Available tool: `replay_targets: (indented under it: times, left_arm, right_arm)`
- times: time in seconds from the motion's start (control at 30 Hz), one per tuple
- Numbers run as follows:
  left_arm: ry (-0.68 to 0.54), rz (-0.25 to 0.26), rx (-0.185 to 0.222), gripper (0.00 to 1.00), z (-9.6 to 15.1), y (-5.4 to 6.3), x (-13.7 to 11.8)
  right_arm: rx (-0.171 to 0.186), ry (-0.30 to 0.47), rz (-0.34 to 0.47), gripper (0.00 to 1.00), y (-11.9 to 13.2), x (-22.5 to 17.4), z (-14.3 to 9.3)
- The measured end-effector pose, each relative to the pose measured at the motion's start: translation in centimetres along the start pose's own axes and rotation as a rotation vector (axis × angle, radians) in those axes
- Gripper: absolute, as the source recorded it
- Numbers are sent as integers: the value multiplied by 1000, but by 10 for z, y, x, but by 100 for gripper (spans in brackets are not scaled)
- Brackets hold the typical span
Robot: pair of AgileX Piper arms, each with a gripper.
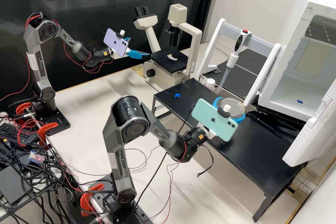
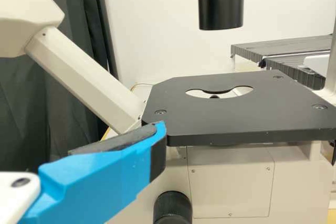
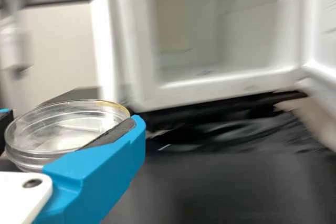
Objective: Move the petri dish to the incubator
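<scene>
The right blue-fingered gripper point(image 1: 231, 106) has its jaws closed in on the round, clear, flat petri dish point(image 3: 65, 129), one finger on each side, and we see the dish up in the air over the long black table point(image 1: 255, 154). The dish is round, so we find no long side to line up, and it looks about flat. What matters most, we think, is where it must go: the big white box-shaped incubator point(image 1: 297, 24) is near, past the dish and to its right in the high view. Its white door point(image 1: 313, 129) is open, and a blue cross mark point(image 1: 300, 102) is on its floor. The right arm is much nearer, so we would let it do the job. We think it should turn the dish to the open front, go over the white bottom lip point(image 3: 210, 93), then set it down inside. A low dish could bump that lip. The left blue-fingered gripper point(image 1: 139, 47) has its jaws wide, by the cream microscope's flat black stage point(image 2: 236, 114), far from the dish.
</scene>
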Motion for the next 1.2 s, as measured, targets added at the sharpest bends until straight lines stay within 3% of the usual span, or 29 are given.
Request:
replay_targets:
  times: [0.17, 0.6, 1.2]
  left_arm:
    - [0, 0, 0, 100, 0, 0, 0]
    - [0, 0, 0, 100, 0, 0, 0]
    - [0, 0, 0, 100, 0, 0, 0]
  right_arm:
    - [-26, -36, 78, 0, 35, 27, 13]
    - [-33, -152, 165, 0, 90, 103, 22]
    - [-34, -265, 104, 0, 85, 206, 15]
